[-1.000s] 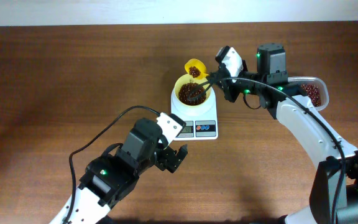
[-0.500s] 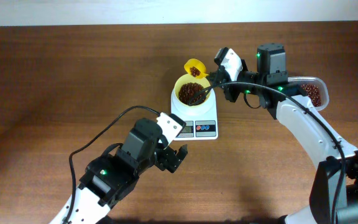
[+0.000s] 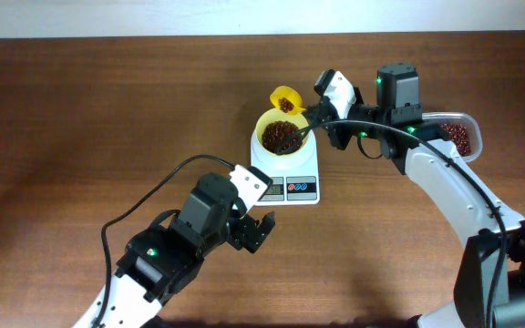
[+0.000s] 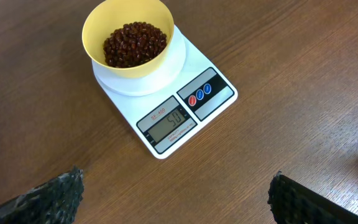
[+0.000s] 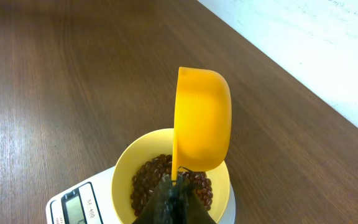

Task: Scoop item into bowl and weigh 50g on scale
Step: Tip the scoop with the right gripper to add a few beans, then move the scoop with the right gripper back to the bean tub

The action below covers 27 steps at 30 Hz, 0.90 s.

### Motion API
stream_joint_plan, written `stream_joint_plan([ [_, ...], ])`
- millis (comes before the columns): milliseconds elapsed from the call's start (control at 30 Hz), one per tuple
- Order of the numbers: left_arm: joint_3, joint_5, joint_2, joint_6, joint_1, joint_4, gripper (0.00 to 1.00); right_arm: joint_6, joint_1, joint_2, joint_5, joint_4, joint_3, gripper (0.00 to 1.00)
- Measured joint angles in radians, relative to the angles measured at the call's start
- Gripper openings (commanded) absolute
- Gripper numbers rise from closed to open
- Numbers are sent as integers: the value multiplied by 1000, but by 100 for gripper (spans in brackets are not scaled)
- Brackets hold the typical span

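The pale-yellow bowl [image 3: 283, 133] stands on the white scale [image 3: 285, 178] and holds dark red-brown beans [image 4: 135, 43]. In the left wrist view the scale's display [image 4: 168, 122] reads 50. My right gripper [image 3: 322, 125] is shut on the handle of the bright-yellow scoop [image 3: 284, 98], which is tilted on edge just beyond the bowl's far rim with a few beans in it. In the right wrist view the scoop [image 5: 201, 121] shows its outside above the bowl [image 5: 128, 171]. My left gripper [image 3: 255, 230] is open and empty over the table in front of the scale.
A clear plastic container [image 3: 460, 137] with more beans stands at the right, partly behind the right arm. A cable loops over the table by the left arm [image 3: 153, 196]. The table's far edge meets a white wall.
The scoop has stayed still, tilted at the bowl's far rim. The left arm has not moved.
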Motion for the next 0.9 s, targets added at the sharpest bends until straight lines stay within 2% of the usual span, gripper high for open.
stream_joint_plan([
  [133, 0, 0, 0, 0, 0, 0, 99, 56, 0, 0, 0, 0, 0, 4],
  [267, 0, 0, 0, 0, 0, 0, 99, 224, 0, 0, -19, -2, 0, 4],
  [567, 0, 0, 0, 0, 0, 0, 99, 831, 0, 0, -264, -2, 0, 4],
  [667, 0, 0, 0, 0, 0, 0, 99, 958, 0, 0, -274, 4, 0, 4],
  [767, 0, 0, 0, 0, 0, 0, 99, 1119, -6, 1, -253, 90, -3, 4],
  [900, 0, 0, 0, 0, 0, 0, 99, 1341, -95, 3, -160, 190, -3, 4],
])
